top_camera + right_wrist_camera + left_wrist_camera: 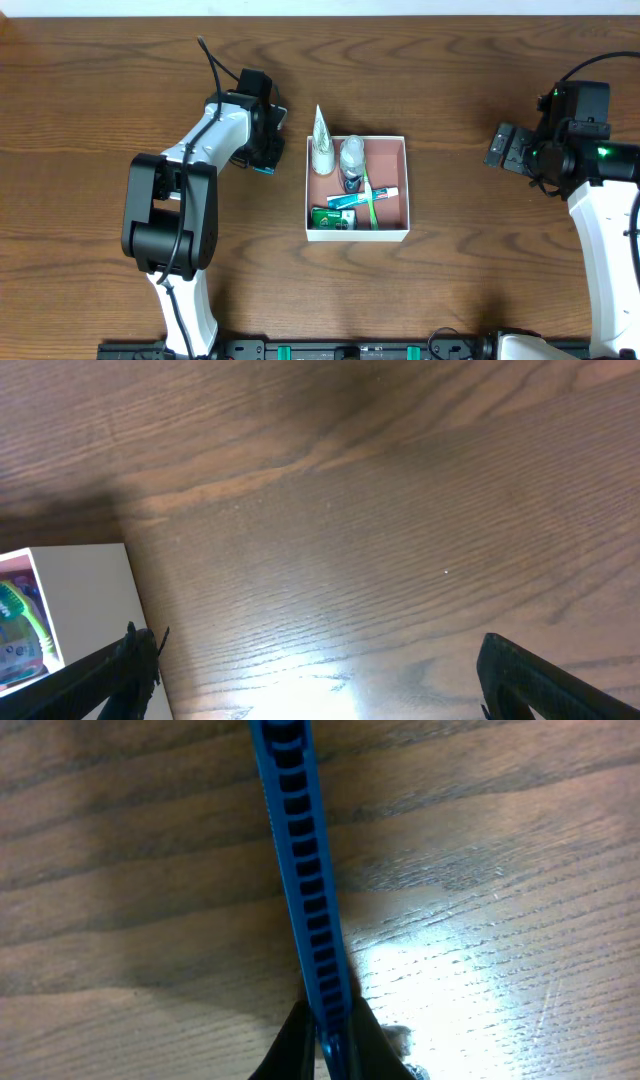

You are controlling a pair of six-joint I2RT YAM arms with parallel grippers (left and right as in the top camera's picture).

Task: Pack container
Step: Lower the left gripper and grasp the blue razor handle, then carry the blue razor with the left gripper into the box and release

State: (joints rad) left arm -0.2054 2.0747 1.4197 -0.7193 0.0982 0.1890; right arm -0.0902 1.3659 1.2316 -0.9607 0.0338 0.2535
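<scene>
The container (357,236) sits mid-worktop (100,60), with toiletries (368,196) inside. The left tool (268,160), gripping a ribbed strip (305,870), is just left of it; the right tool (500,146) is well apart on the right.

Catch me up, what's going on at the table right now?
The left gripper has its jaws shut on a slim blue ribbed item, just left of the container. The container already holds a white tube, a clear bottle, a toothbrush and a green packet. The right gripper hangs open over the table to the right, holding nothing.
</scene>
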